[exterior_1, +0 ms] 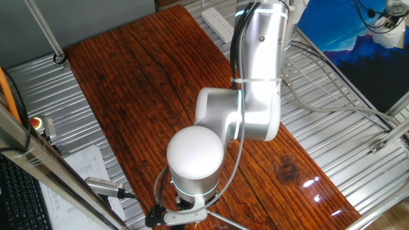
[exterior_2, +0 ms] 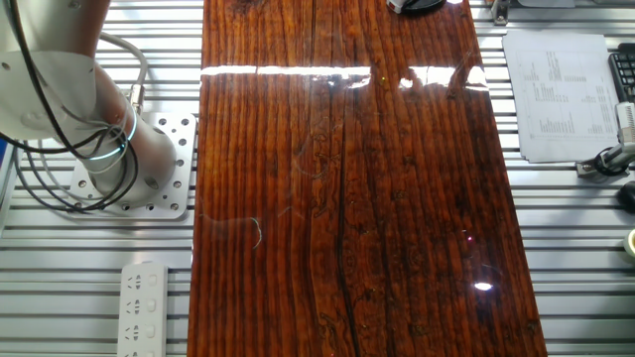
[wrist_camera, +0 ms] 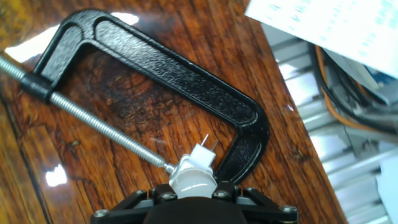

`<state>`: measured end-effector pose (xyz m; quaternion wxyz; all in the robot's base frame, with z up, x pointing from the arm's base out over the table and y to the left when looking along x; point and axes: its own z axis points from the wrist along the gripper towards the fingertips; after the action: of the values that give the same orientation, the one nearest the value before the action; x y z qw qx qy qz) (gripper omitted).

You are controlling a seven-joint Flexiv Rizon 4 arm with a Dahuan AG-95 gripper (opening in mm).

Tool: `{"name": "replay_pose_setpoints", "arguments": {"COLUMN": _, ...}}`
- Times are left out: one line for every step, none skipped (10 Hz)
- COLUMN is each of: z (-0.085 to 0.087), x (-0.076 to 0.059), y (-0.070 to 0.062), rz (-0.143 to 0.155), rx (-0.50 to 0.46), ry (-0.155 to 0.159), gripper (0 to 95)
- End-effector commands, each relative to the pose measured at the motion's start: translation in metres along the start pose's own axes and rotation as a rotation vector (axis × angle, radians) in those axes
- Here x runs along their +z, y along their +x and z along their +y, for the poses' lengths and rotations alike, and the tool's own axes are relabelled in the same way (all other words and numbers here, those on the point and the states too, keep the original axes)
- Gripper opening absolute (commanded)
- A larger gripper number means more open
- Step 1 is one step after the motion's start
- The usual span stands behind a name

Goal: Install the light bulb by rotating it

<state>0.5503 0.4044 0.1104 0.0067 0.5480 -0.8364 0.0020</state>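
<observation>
Clamp screw [wrist_camera: 102, 127] enters from the left edge of the hand view, a threaded rod running diagonally down to the bulb. Black C-clamp [wrist_camera: 168, 68] arches over it on the wooden counter [wrist_camera: 124, 180], frame curving round to the right of the bulb. Light bulb [wrist_camera: 194, 176] sits bottom centre, white base with two pins pointing up-right toward the clamp's inner corner. Gripper [wrist_camera: 194, 202] is clamped on the bulb's dome; only the black finger housing shows, at the frame's bottom edge. Papers [wrist_camera: 336, 25] and cables lie off the counter's right edge.

Risks, as I read it:
- Pins look close to the clamp frame and the screw tip. An off-axis approach could jam or bend them.
- No socket is clearly visible in the hand view, so alignment can't be confirmed from here.
- Smooth dome, small grip area: twisting against resistance could let the bulb slip or cock.

Arm pose: in one fixed view the arm [exterior_1: 255, 83] comes from the far right side and folds down over the counter's near edge, with the wrist joint cap [exterior_1: 195, 152] facing the camera and the hand below it. The other fixed view shows only the base [exterior_2: 119, 149] on its plate, left of the counter.
</observation>
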Motion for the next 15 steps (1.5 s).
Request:
{"name": "replay_pose_setpoints", "arguments": {"z": -0.0007, "x": 0.0003, "y": 0.0007, "rz": 0.002, "rx": 0.09, "ry": 0.004, "gripper": 19.0}}
{"name": "replay_pose_setpoints", "arguments": {"z": -0.0007, "x": 0.0003, "y": 0.0007, "rz": 0.001, "rx": 0.136, "ry": 0.004, "gripper": 19.0}}
{"name": "replay_pose_setpoints", "arguments": {"z": -0.0007, "x": 0.0004, "y": 0.0007, "rz": 0.001, "rx": 0.178, "ry": 0.004, "gripper": 19.0}}
{"name": "replay_pose_setpoints", "arguments": {"z": -0.0008, "x": 0.0005, "y": 0.0008, "rz": 0.001, "rx": 0.203, "ry": 0.003, "gripper": 19.0}}
{"name": "replay_pose_setpoints", "arguments": {"z": -0.0008, "x": 0.0006, "y": 0.0008, "rz": 0.0, "rx": 0.249, "ry": 0.002, "gripper": 19.0}}
{"name": "replay_pose_setpoints", "arguments": {"z": -0.0008, "x": 0.0006, "y": 0.0008, "rz": -0.002, "rx": 0.282, "ry": 0.003, "gripper": 19.0}}
{"name": "replay_pose_setpoints", "arguments": {"z": -0.0008, "x": 0.0006, "y": 0.0008, "rz": -0.002, "rx": 0.306, "ry": 0.005, "gripper": 19.0}}
{"name": "replay_pose_setpoints", "arguments": {"z": -0.0008, "x": 0.0006, "y": 0.0008, "rz": 0.0, "rx": 0.337, "ry": 0.005, "gripper": 19.0}}
{"name": "replay_pose_setpoints", "arguments": {"z": -0.0008, "x": 0.0006, "y": 0.0008, "rz": 0.003, "rx": 0.361, "ry": 0.007, "gripper": 19.0}}
{"name": "replay_pose_setpoints", "arguments": {"z": -0.0008, "x": 0.0006, "y": 0.0008, "rz": 0.006, "rx": 0.4, "ry": 0.008, "gripper": 19.0}}
{"name": "replay_pose_setpoints", "arguments": {"z": -0.0008, "x": 0.0006, "y": 0.0008, "rz": 0.006, "rx": 0.418, "ry": 0.009, "gripper": 19.0}}
{"name": "replay_pose_setpoints", "arguments": {"z": -0.0008, "x": 0.0005, "y": 0.0009, "rz": 0.009, "rx": 0.464, "ry": 0.009, "gripper": 19.0}}
{"name": "replay_pose_setpoints", "arguments": {"z": -0.0008, "x": 0.0005, "y": 0.0009, "rz": 0.016, "rx": 0.499, "ry": 0.013, "gripper": 19.0}}
{"name": "replay_pose_setpoints", "arguments": {"z": -0.0008, "x": 0.0005, "y": 0.0009, "rz": 0.018, "rx": 0.516, "ry": 0.013, "gripper": 19.0}}
{"name": "replay_pose_setpoints", "arguments": {"z": -0.0008, "x": 0.0005, "y": 0.0009, "rz": 0.028, "rx": 0.534, "ry": 0.021, "gripper": 19.0}}
